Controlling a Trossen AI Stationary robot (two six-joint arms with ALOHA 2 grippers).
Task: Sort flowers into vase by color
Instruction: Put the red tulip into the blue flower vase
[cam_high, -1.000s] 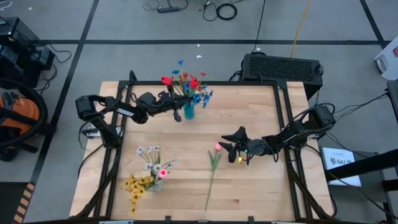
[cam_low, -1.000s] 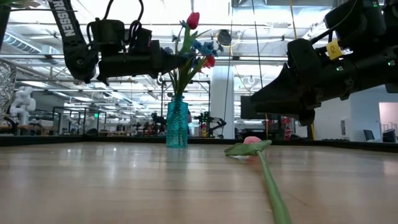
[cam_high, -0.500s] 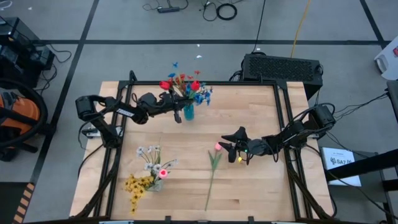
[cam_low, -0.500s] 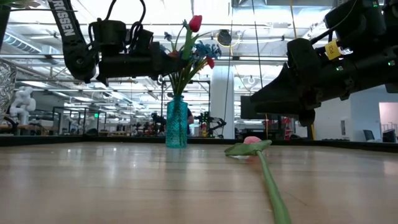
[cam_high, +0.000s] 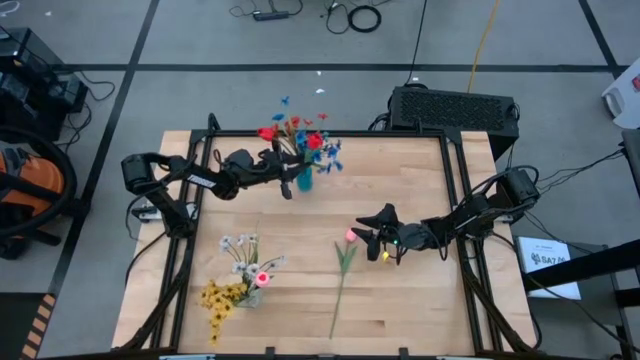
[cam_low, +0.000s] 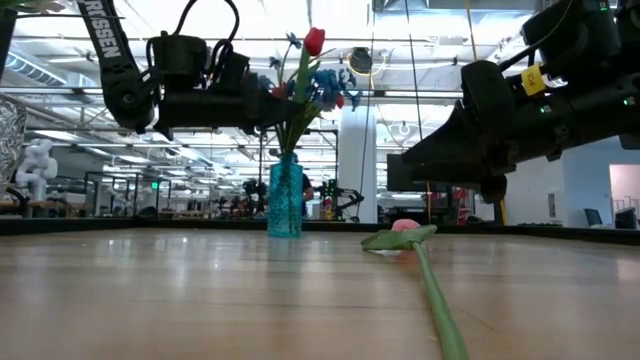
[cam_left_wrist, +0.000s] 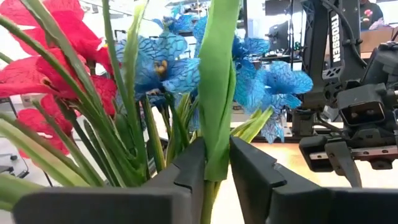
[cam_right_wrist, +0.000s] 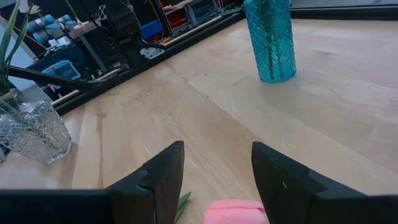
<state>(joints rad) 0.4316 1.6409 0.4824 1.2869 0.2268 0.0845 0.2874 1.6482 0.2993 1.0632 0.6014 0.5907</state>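
Note:
A teal vase (cam_high: 303, 182) near the table's far edge holds red and blue flowers (cam_high: 300, 140). My left gripper (cam_high: 290, 172) is beside it on the left, above its mouth, opening around a green stem (cam_left_wrist: 217, 93) that carries a red head (cam_low: 313, 40). A pink flower lies flat on the table, head (cam_high: 351, 236) toward the far side and stem (cam_high: 340, 285) toward the near edge. My right gripper (cam_high: 362, 240) hovers open just right of that head (cam_right_wrist: 236, 211). A clear vase (cam_high: 250, 293) at near left holds white, yellow and pink flowers. My left gripper is letting go of the leaf-wrapped stem (cam_left_wrist: 216, 158) between its two fingers (cam_left_wrist: 186, 174), above the vase mouth. The fingers come level from the table's left and lie across the stem. The stem stands nearly upright, and its lower end drops among the other stems at the vase mouth (cam_low: 285, 152).
A black box (cam_high: 455, 108) sits beyond the far right corner. Dark frame rails (cam_high: 462, 200) run along the table's left and right sides. The clear vase (cam_right_wrist: 34, 134) also shows in the right wrist view. Bare wood (cam_high: 400, 310) lies at near right and in the middle.
My left gripper has edged a little toward the teal vase with its fingers opening around the stem. The red head has sunk slightly, and the flower heads above the vase have swayed. The right arm has kept still.

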